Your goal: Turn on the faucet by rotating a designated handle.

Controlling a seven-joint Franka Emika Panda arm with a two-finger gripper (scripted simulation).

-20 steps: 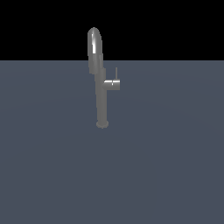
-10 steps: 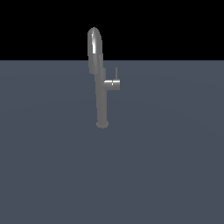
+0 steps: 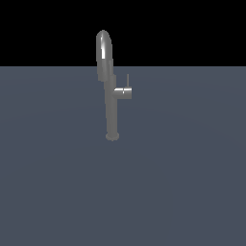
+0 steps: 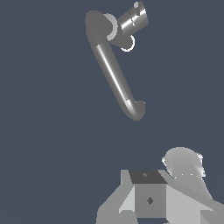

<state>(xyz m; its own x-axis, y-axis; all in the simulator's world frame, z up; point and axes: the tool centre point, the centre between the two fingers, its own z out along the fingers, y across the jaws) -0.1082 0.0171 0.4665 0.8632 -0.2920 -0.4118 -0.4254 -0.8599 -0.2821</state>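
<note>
The faucet (image 3: 111, 108) is a slim grey metal column on a small round base, with a glossy arched spout (image 3: 103, 48) on top. The handle (image 3: 123, 92) is a short stub on the column's side, toward the exterior view's right, with a thin lever rod (image 3: 128, 80) pointing straight up. The wrist view looks down on the faucet (image 4: 113, 72) from well above, with the handle stub (image 4: 131, 20) beside the column top. The gripper fingers show at the bottom of the wrist view, and the arm is absent from the exterior view.
The faucet stands on a flat dark blue-grey surface (image 3: 182, 182). In the wrist view a pale grey blocky part of the robot (image 4: 151, 199) and a rounded white part (image 4: 183, 162) sit at the frame edge, apart from the faucet.
</note>
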